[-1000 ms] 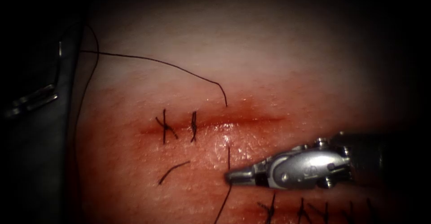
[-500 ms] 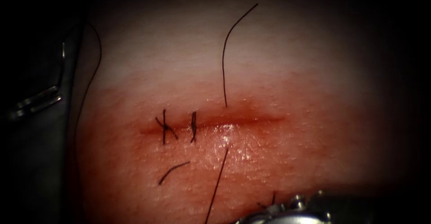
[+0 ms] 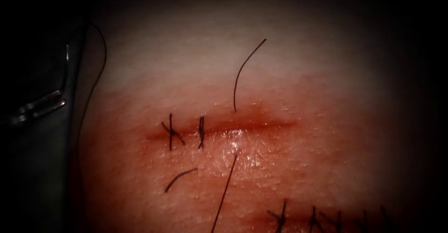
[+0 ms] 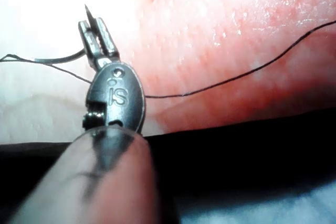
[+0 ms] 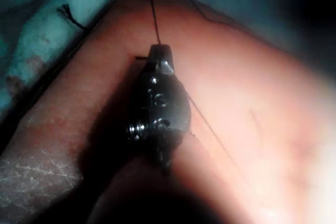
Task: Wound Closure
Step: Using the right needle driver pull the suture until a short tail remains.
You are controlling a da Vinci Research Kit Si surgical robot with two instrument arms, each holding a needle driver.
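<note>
The left tool has its fingers clenched on the thin, dark curved needle near its tip, clear of the tissue; the right tool grips the thread.

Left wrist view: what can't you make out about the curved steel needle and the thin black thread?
The curved steel needle: the left tool's shut jaws cover the stretch near its tip; its far end fades into glare, left wrist view.
The thin black thread: passes behind the left tool there; the endoscope view's bottom edge cuts it off below the cut.
The right tool: shut on the thread; shadow hides the grip's detail, right wrist view.
</note>
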